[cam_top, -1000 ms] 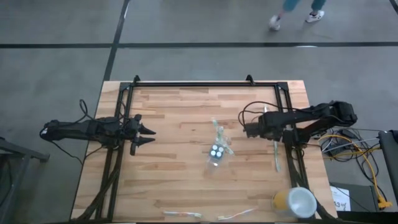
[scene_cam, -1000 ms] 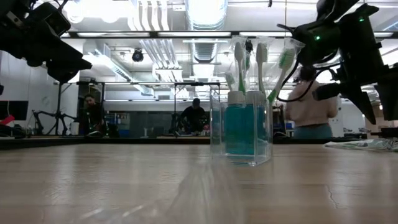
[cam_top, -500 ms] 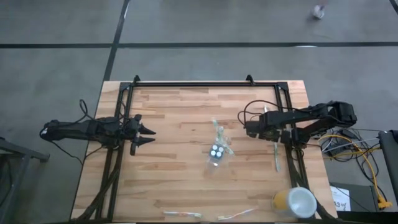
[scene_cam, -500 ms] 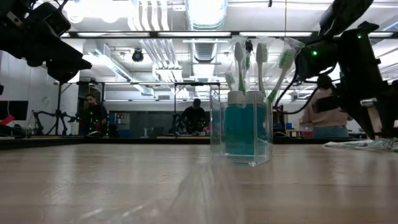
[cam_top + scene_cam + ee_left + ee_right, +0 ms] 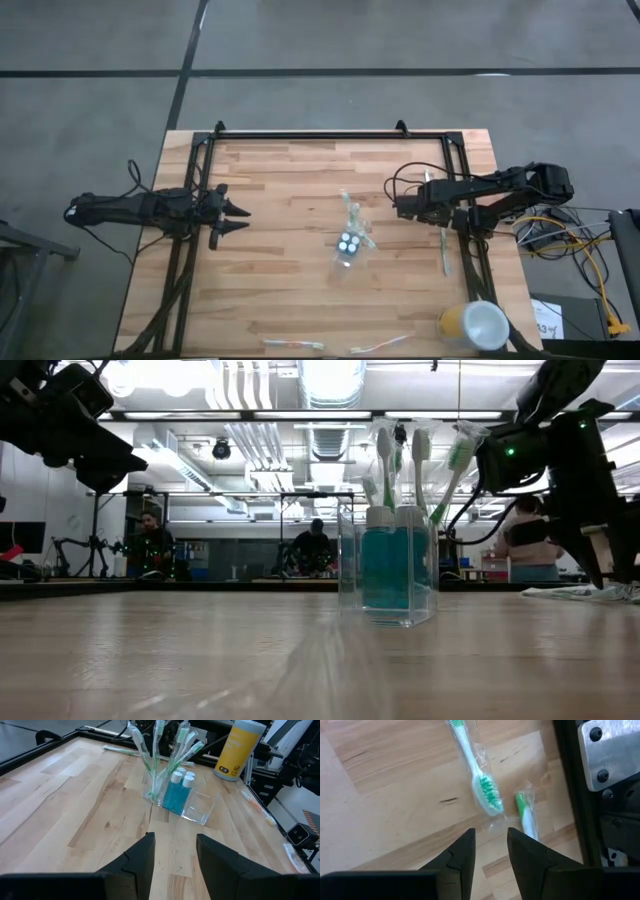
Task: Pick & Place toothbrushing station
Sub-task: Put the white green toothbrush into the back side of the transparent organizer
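Wrapped toothbrushes (image 5: 480, 782) under right hand (image 5: 490, 851)

place: lab/workshop | signs: ceiling ducts (image 5: 330, 435), people at benches (far back) (image 5: 150, 545)

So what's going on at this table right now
Two robot arms are at a wooden table, filling a toothbrush holder. The clear cup in the middle already holds toothbrushes and small tubes. The right end effector is open and empty, above two wrapped toothbrushes lying by the table's right edge. The left end effector waits open at the left side, holding nothing.
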Robot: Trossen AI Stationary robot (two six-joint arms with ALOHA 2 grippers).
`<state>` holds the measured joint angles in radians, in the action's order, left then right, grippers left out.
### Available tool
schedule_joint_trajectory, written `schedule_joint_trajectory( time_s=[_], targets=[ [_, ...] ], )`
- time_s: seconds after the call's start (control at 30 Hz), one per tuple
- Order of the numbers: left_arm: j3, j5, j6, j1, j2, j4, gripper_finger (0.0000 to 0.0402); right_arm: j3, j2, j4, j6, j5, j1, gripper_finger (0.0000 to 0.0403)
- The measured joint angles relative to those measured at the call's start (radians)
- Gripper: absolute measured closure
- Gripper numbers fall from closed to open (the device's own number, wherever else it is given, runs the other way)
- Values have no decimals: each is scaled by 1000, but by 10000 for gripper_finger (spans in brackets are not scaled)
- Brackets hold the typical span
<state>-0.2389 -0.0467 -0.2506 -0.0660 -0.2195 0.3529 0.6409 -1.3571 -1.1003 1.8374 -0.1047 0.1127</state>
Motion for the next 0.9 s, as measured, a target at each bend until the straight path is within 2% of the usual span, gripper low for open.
schedule_joint_trajectory(
  time_s=[0.57,0.73,0.9],
  targets=[
    [0,-1,0,0,0,0,252,-16,0,17,-36,31,83,298],
    [0,-2,0,0,0,0,252,-19,-1,19,-114,102,133,312],
    [0,-5,0,0,0,0,252,-34,-1,38,-164,109,150,344]
  ],
)
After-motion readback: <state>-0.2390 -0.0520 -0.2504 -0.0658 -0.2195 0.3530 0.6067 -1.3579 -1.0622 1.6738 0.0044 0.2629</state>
